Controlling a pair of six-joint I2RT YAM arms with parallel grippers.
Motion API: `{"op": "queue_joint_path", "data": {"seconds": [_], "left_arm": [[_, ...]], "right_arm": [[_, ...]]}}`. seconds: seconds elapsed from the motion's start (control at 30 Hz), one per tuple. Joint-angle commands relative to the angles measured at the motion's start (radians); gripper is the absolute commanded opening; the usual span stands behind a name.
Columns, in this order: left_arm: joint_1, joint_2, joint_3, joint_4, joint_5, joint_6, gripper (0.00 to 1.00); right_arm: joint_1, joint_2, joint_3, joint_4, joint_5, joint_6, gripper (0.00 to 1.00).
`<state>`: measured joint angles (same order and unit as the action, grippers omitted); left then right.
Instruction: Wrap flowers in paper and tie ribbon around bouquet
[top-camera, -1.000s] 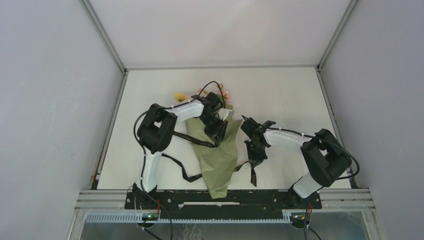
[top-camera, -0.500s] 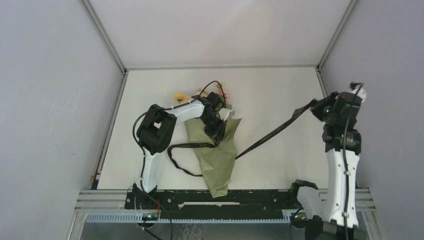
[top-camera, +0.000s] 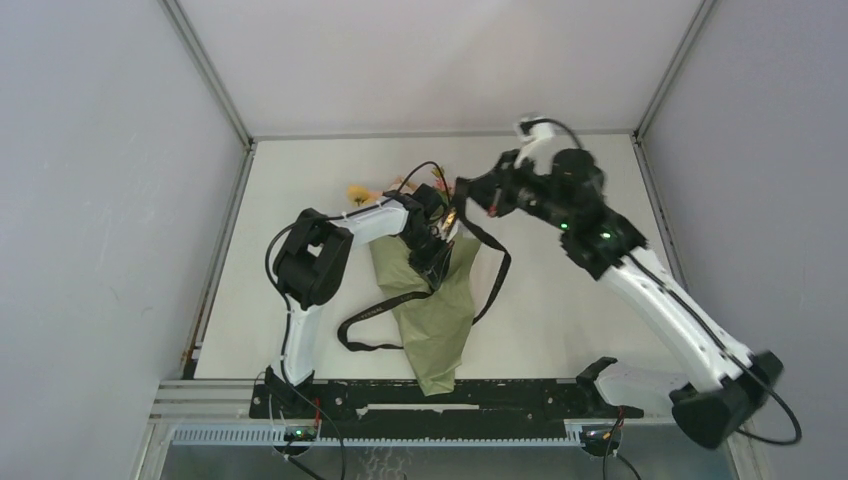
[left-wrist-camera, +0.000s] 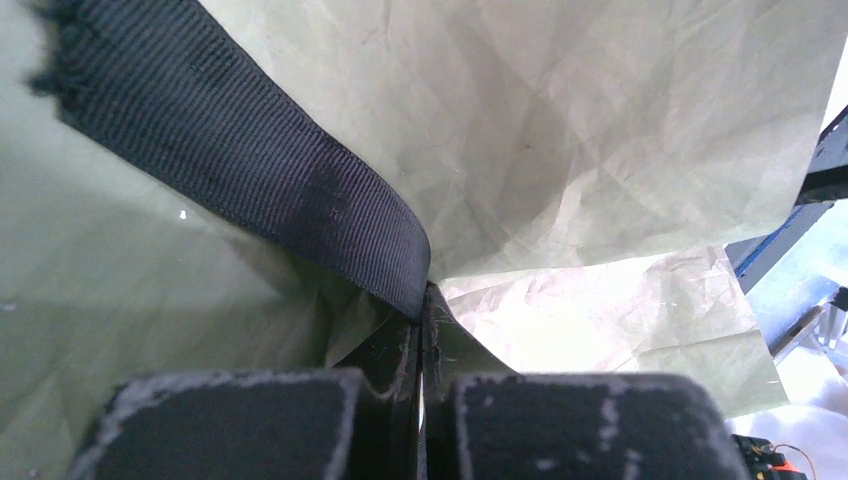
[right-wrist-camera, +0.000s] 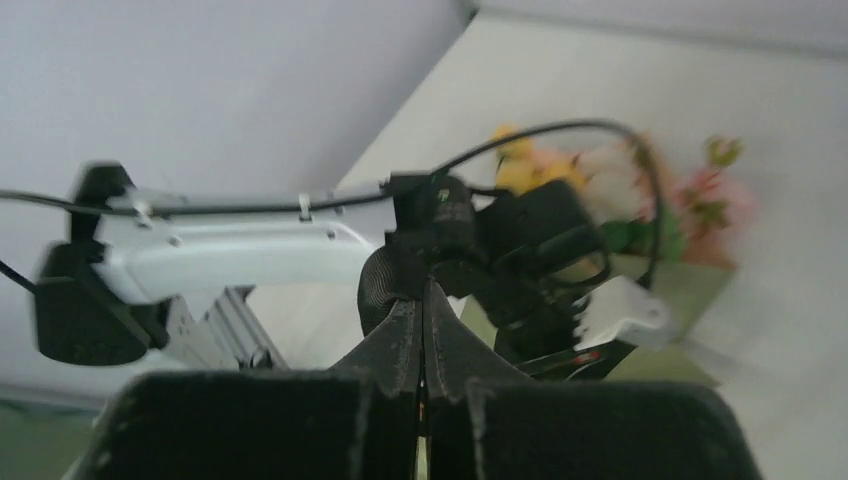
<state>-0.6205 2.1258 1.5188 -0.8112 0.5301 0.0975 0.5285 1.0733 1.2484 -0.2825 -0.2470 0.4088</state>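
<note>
That ribbon looks limp, light (probably slippery); left tool and right tool both pinch it flat, near the bouquet.

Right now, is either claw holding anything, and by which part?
Both pinch the narrow black woven ribbon: the left gripper near its frayed end, the right gripper at a bend farther along.

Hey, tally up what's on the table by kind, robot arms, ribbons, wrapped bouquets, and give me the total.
Robot arms: 2 (left arm, right arm)
Black ribbon: 1
Paper-wrapped bouquet: 1
Total: 4
</note>
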Motion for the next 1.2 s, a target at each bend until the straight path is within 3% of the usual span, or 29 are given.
{"op": "queue_joint_path", "data": {"seconds": [0.0,0.13,0.23,0.33,0.6,0.83,1.03,1.13,1.17], "left_arm": [[0.023,-0.054,0.003,0.012,-0.013,0.030,0.00],[0.038,-0.060,-0.010,0.035,0.036,0.017,0.00],[0.054,-0.062,-0.020,0.053,0.076,0.003,0.00],[0.063,-0.074,-0.026,0.067,0.091,0.004,0.00],[0.098,-0.201,-0.051,0.089,0.122,-0.003,0.00],[0.181,-0.400,-0.141,0.040,0.138,0.049,0.00],[0.073,-0.605,-0.292,-0.043,0.295,0.292,0.00],[0.013,-0.662,-0.303,0.042,0.316,0.277,0.00],[0.011,-0.663,-0.300,0.087,0.340,0.237,0.00]], "right_arm": [[0.102,0.119,-0.068,0.123,-0.193,-0.026,0.00],[0.137,0.153,-0.276,0.304,-0.264,0.077,0.00],[0.142,0.154,-0.441,0.458,-0.234,0.166,0.00],[0.165,0.237,-0.499,0.490,-0.201,0.209,0.00],[0.126,0.540,-0.472,0.531,-0.148,0.276,0.00],[0.069,0.683,-0.369,0.576,-0.173,0.299,0.00],[0.035,0.792,-0.267,0.677,-0.244,0.376,0.00],[0.030,0.859,-0.208,0.746,-0.326,0.431,0.00],[0.035,0.875,-0.185,0.751,-0.348,0.436,0.04]]}}
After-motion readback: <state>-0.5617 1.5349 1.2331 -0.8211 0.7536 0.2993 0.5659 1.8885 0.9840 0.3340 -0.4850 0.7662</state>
